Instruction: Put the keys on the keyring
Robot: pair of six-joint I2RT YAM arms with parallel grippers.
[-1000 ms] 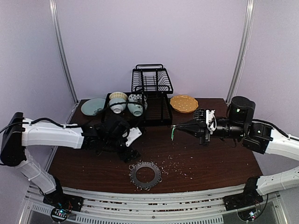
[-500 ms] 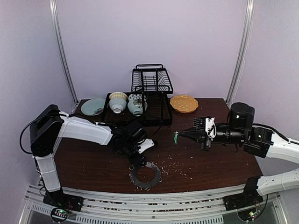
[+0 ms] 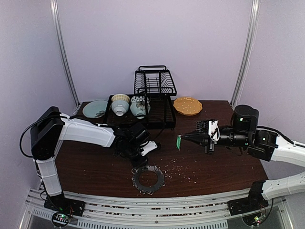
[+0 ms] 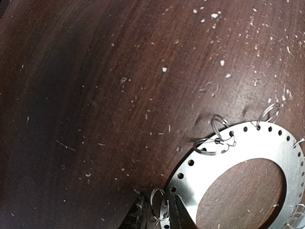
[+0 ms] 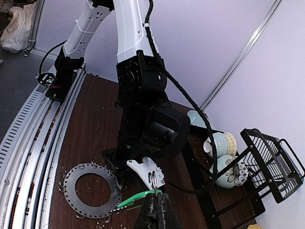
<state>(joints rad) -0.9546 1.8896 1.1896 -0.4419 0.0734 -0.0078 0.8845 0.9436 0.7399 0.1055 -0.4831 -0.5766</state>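
My right gripper (image 5: 155,204) is pinched shut on the key (image 5: 135,199). Its bright green plastic head juts left at the bottom centre of my right wrist view, held in the air above the table (image 3: 224,162).

At the bottom edge of my left wrist view, my left gripper (image 4: 157,217) has its dark fingers a little apart, with one wire loop and the keyring's rim between them. I cannot tell whether they press on it.

The keyring (image 4: 257,148) lies flat at the lower centre of the top view. It is a thin, dull grey metal disc with a big round hole. Small punched holes run round its rim, and some carry springy silver wire loops.

The tabletop is dark brown wood with fine grain, scattered with pale crumbs (image 3: 178,168). Along its far edge stand a black wire dish rack (image 3: 155,81), glazed bowls (image 3: 120,105), a teal plate (image 3: 94,108) and a yellow plate (image 3: 187,105). Behind them is a plain lavender wall (image 3: 152,33).
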